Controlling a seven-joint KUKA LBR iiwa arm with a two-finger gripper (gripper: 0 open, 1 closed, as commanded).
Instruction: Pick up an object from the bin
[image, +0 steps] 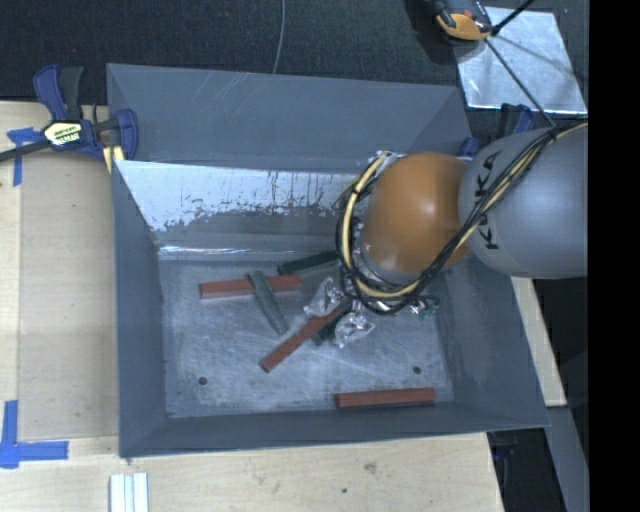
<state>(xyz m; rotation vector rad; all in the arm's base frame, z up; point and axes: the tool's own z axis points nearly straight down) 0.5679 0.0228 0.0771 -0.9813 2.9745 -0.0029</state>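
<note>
Camera view: the gripper (340, 315) is seen low in the bin (140, 330), right of the floor's middle, at the upper end of a slanted reddish-brown stick (290, 347) that runs down and left from it. Whether the tool is apart, together or clamped on that stick cannot be told, as the orange wrist cover (410, 225) hangs above it and much is hidden. The stick's lower end is judged to lie on the floor, so nothing is counted as lifted yet. A grey bar (268, 303) and a second brown stick (225, 290) lie crossed just to the left, a dark rod (305, 265) just above, and a third brown stick (385, 398) well apart by the near wall. The approach is reckoned done; a sure grasp and the lift are left.
</note>
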